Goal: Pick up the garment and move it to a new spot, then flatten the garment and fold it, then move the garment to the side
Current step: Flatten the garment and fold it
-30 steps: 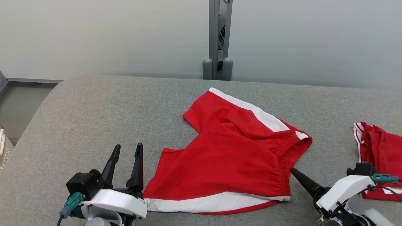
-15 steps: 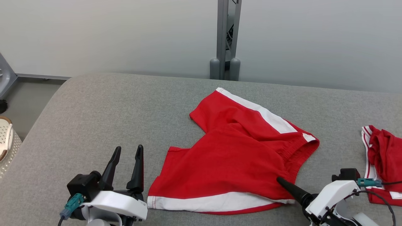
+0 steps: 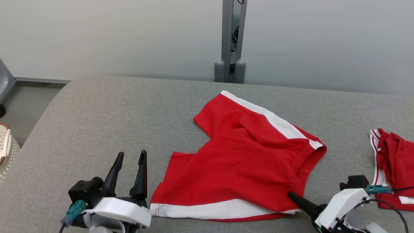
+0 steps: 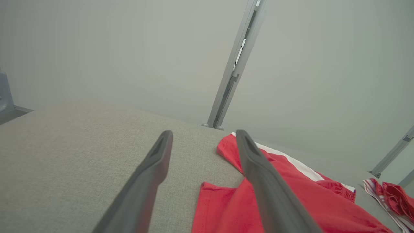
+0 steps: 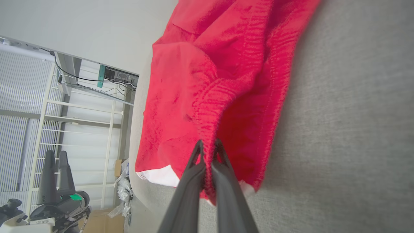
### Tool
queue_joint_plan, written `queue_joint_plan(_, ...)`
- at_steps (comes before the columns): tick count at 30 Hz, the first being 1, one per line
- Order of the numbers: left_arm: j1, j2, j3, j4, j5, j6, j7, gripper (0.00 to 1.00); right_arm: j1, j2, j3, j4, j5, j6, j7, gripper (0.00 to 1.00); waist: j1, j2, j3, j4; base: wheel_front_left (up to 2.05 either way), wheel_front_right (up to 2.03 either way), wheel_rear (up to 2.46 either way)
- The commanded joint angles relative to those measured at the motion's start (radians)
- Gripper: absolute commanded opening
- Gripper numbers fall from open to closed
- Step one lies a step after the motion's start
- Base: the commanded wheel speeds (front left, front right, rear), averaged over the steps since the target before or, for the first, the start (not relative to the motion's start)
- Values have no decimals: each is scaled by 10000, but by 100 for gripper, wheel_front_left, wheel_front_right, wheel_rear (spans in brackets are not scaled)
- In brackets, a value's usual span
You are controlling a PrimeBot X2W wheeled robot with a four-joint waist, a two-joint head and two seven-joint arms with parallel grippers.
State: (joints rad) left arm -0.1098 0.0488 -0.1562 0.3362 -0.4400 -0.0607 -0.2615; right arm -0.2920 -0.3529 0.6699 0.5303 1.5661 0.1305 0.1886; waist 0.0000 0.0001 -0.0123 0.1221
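Observation:
The garment is a pair of red shorts with white side stripes, spread on the grey padded table; it also shows in the left wrist view and the right wrist view. My right gripper sits at the near right corner of the shorts; in its own view the gripper is shut on the ribbed red waistband. My left gripper stands open just left of the shorts' near leg, above the table, nothing between its fingers.
A second red and white garment lies bunched at the table's right edge. A grey post rises behind the far edge against a pale wall. A pale basket stands off the left side.
My right gripper has slid left onto the shorts' waistband and shut on it. The left gripper has stayed put. The head camera has shifted slightly.

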Motion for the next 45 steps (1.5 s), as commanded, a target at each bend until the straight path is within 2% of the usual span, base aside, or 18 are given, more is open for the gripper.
queue_joint_plan(1,62,43,43,17,-6,14,-39,100,176,-142,69,-127,-135,5,-16,0,0,-1,-42,-70,0,0,0)
queue_joint_plan(9,136,44,26,64,-81,14,-39,100,465,-663,667,-351,-801,5,32,0,0,-1,-191,-287,0,0,0)
queue_joint_plan(18,143,46,-4,148,-119,-22,-39,100,388,-958,1468,182,-1589,5,-135,0,0,-1,-341,-390,0,0,0)
queue_joint_plan(19,143,44,-8,157,-120,-21,-39,100,379,-954,1524,226,-1576,5,-127,5,0,-1,-353,-389,0,0,0)
queue_joint_plan(21,152,44,-17,171,-108,-30,-39,100,371,-925,1577,339,-1530,5,-220,100,0,-1,-381,-388,0,0,0)
queue_joint_plan(35,391,43,-216,488,-196,-70,-39,100,793,-1557,1285,-456,-1516,5,-1860,100,0,-1,-510,-548,0,0,0)
queue_joint_plan(45,370,47,-620,1869,446,-354,-39,100,1035,-1519,1865,-1315,-1599,5,-2225,100,0,-1,-354,-684,0,0,0)
